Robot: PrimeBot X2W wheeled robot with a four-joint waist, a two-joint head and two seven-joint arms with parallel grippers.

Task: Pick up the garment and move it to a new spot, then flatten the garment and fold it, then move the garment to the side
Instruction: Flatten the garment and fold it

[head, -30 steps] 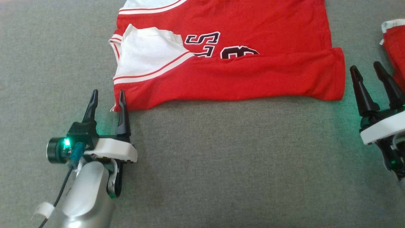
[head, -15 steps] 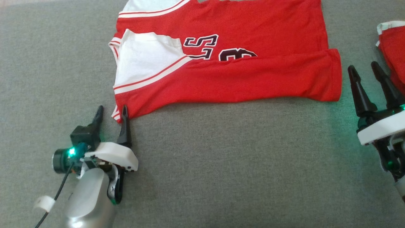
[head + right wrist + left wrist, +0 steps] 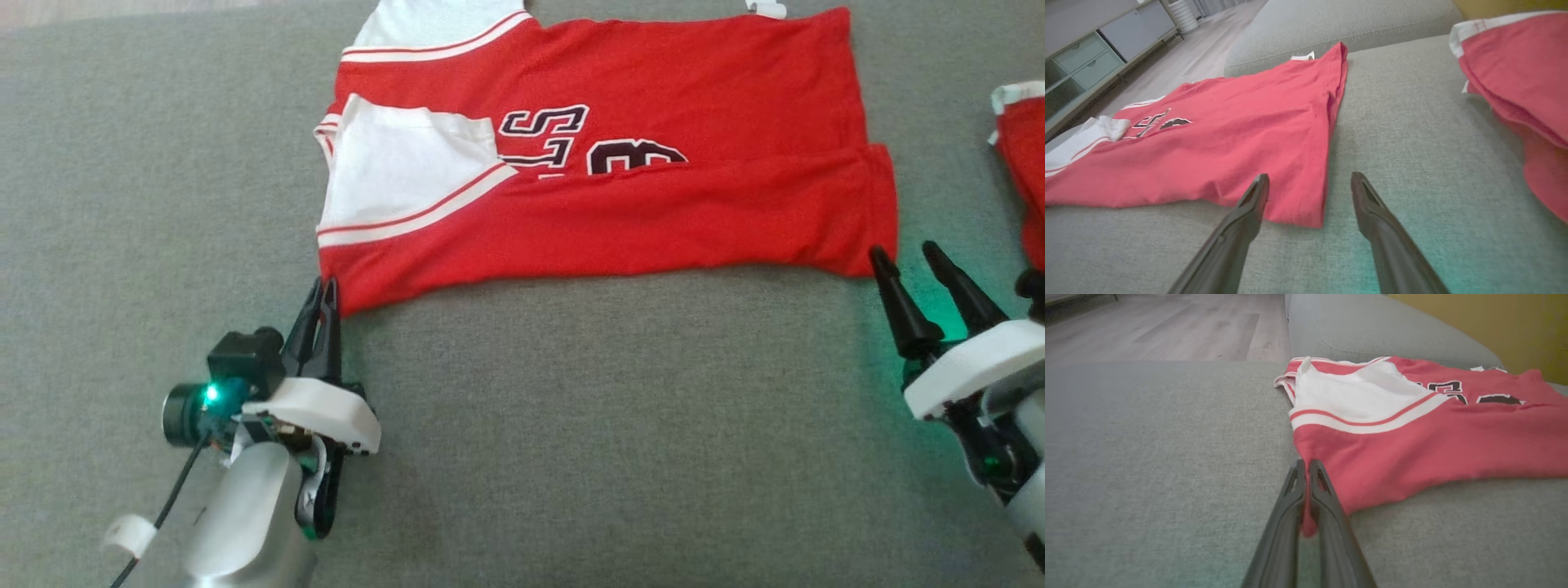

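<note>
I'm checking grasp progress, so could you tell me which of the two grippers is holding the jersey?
The left gripper: it is shut on the jersey's near left corner, while the right gripper stands open at the near right corner.

Matt knit cloth jersey [image 3: 653, 212], red and white, coarse grey woven sofa [image 3: 571, 425] fabric, matt black plastic fingers [image 3: 894, 306], glossy silver forearm [image 3: 245, 523] shell, smooth pale wood-look floor [image 3: 1167, 326]

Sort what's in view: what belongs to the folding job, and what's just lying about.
In the job: red jersey; left gripper, shut on its near corner; right gripper, open at the other near corner.
Lying about: second red garment at the right; cabinet with drawers.
</note>
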